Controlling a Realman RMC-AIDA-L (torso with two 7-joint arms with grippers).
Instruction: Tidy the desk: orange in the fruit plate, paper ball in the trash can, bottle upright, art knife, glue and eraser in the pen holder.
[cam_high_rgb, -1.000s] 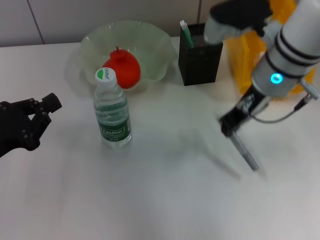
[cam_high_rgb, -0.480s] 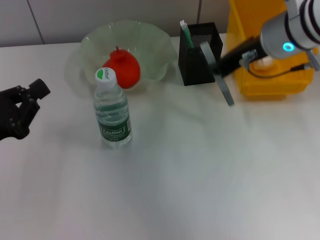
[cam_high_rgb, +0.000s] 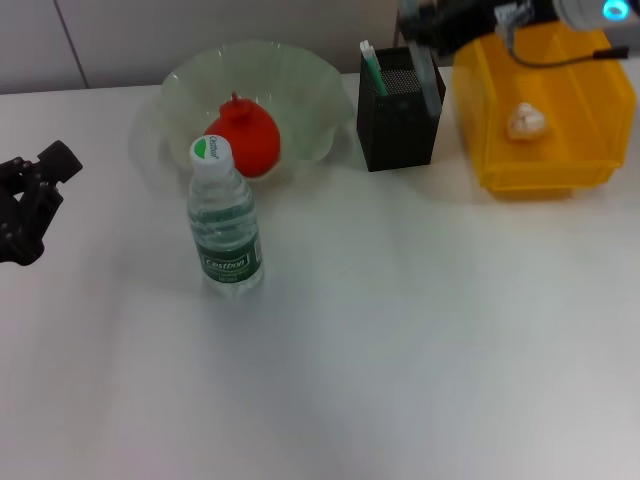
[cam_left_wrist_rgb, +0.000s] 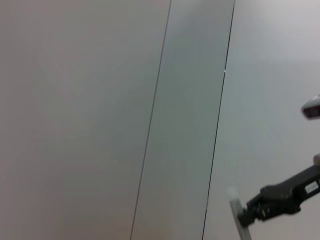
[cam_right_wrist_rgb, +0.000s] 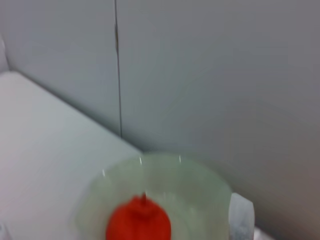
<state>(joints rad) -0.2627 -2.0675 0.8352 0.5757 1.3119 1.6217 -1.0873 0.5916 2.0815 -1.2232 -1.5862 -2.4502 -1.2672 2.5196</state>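
The art knife (cam_high_rgb: 430, 82), a grey strip, hangs tilted over the pen holder (cam_high_rgb: 398, 115), lower end at the right rim, middle clamped in the right gripper (cam_high_rgb: 432, 25) directly above. Risk: released off-centre, it may catch the rim and fall onto the desk (cam_high_rgb: 400, 330) or tip the holder. The left gripper (cam_high_rgb: 30, 195) sits parked at the desk's left edge, fingers closed.

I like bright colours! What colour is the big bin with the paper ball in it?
Bright yellow trash can; head view shows it best.
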